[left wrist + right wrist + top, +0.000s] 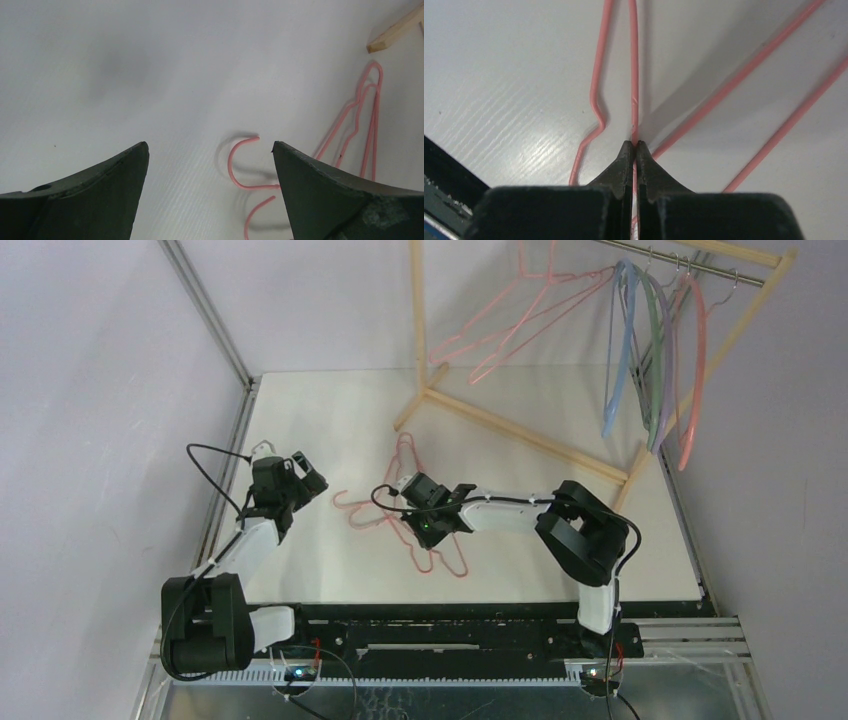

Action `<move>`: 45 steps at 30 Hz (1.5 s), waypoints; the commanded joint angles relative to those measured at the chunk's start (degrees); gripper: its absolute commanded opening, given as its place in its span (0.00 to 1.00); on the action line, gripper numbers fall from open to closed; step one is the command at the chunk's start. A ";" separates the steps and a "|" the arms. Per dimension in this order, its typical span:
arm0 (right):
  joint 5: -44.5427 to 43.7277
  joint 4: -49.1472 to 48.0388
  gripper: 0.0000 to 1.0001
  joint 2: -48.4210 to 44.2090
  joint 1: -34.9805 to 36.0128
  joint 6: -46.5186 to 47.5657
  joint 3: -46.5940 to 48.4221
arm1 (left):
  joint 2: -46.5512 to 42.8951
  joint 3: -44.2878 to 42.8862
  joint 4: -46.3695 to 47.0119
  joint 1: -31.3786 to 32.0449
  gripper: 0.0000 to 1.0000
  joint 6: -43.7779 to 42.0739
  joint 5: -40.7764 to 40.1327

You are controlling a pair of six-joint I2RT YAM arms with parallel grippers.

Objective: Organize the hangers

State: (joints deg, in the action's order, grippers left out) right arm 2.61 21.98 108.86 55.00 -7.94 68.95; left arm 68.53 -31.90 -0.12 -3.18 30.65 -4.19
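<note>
**Right hand** [634, 146] clamped on one wire of a pink hanger [634, 75] lying flat on the table [330, 410]; the wire runs straight ahead of its fingertips. The rack [520, 431] stands well off, far right. **Left hand** [210, 150], spread apart, hovers beside the hooks [230, 162].

Pink wire hangers [372, 518] lie overlapping on the table [330, 430]; thicker coloured hangers [655, 360] hang from the rail [690, 264].

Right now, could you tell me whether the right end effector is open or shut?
Shut: the right end effector pinches a pink hanger wire, no gap showing.
</note>
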 commanded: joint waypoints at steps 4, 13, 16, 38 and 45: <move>8.91 7.21 0.00 -10.32 -3.33 -2.58 1.32 | -2.31 -0.90 0.66 -0.38 0.99 0.55 -0.38; 9.46 13.39 0.00 -21.70 -7.51 -4.41 6.72 | -6.73 -1.35 -1.51 -0.40 0.99 0.47 -1.16; 11.76 15.21 0.00 -25.06 -8.82 -5.74 7.25 | -7.78 -1.26 -2.27 -0.37 0.99 0.37 -1.26; 41.23 35.79 0.00 -49.42 -25.86 -9.52 18.77 | -9.03 -1.37 -2.34 -0.33 0.99 1.67 -0.49; 49.98 44.96 0.00 -52.60 -35.39 -7.20 24.79 | -7.82 -2.91 -2.34 -0.24 0.98 1.37 0.16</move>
State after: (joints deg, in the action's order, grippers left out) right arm 45.25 61.54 57.58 22.90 -16.80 90.24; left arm 60.18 -31.92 -3.99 -3.18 31.55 -4.34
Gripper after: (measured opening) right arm 0.007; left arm 0.986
